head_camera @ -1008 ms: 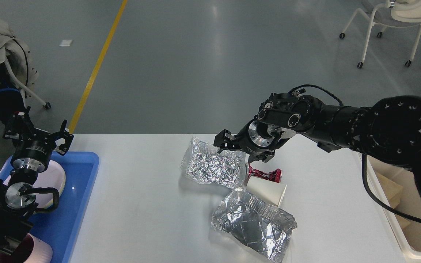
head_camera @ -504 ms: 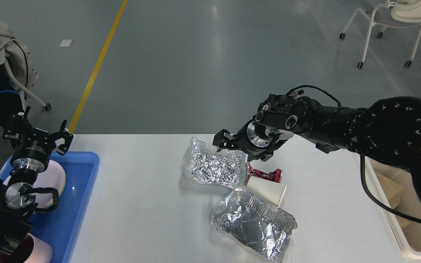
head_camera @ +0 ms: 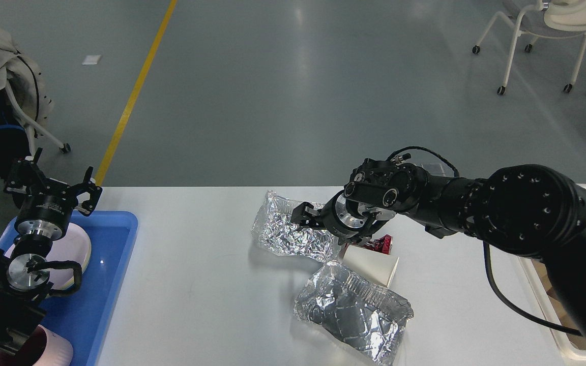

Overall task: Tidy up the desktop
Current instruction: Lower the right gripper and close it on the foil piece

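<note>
Desktop (head_camera: 211, 284) clutter sat mostly right of centre: two crumpled foil containers, a tipped paper cup (head_camera: 372, 265) and a red crushed can (head_camera: 380, 244) behind it. I had the right gripper (head_camera: 307, 217) low over the far foil container (head_camera: 293, 231), fingers spread and empty. Left gripper (head_camera: 51, 185) hovered open over the blue tray (head_camera: 112, 284). I figured a gentle pinch on the rim was best (foil crumples easily).
</note>
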